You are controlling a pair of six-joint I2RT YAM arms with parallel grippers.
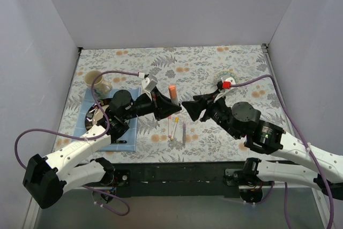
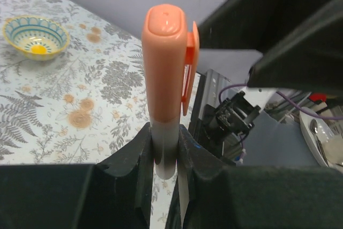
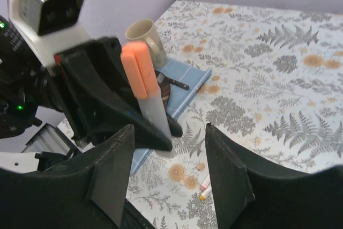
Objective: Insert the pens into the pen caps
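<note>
the left gripper [image 1: 172,106] is lifted above the middle of the tabletop [image 1: 241,57], and its jaws are closed tight on the lower part of a grey pen [image 2: 163,148]. this pen stands almost upright, and the orange cap [image 2: 165,63] sits on its top end, with the cap's clip at the side. in the left wrist view the cap fills the centre and only a short piece of grey body shows between the cap and the jaws.

the right gripper [image 1: 188,110] is just in front of it, pointing at the left one, nearly tip to tip. its jaws are wide open and hold nothing; from the right wrist view the grey pen stands beyond the gap between the two fingers [image 3: 112,175].

below the two grippers, three more pens lie on the tabletop, close together and about parallel: a pale one with a pink end [image 1: 170,127], a pale one with a yellow end [image 1: 175,127] and a purple pen [image 1: 184,132]. nothing touches them.

on the left side there is a cream mug [image 1: 99,81], and near it a blue cloth [image 1: 128,130] with a dark plate [image 1: 92,119] partly on it. a small bowl [image 2: 36,36] with a yellow centre stands further back on the right, partly hidden by the right arm in the top view.
</note>
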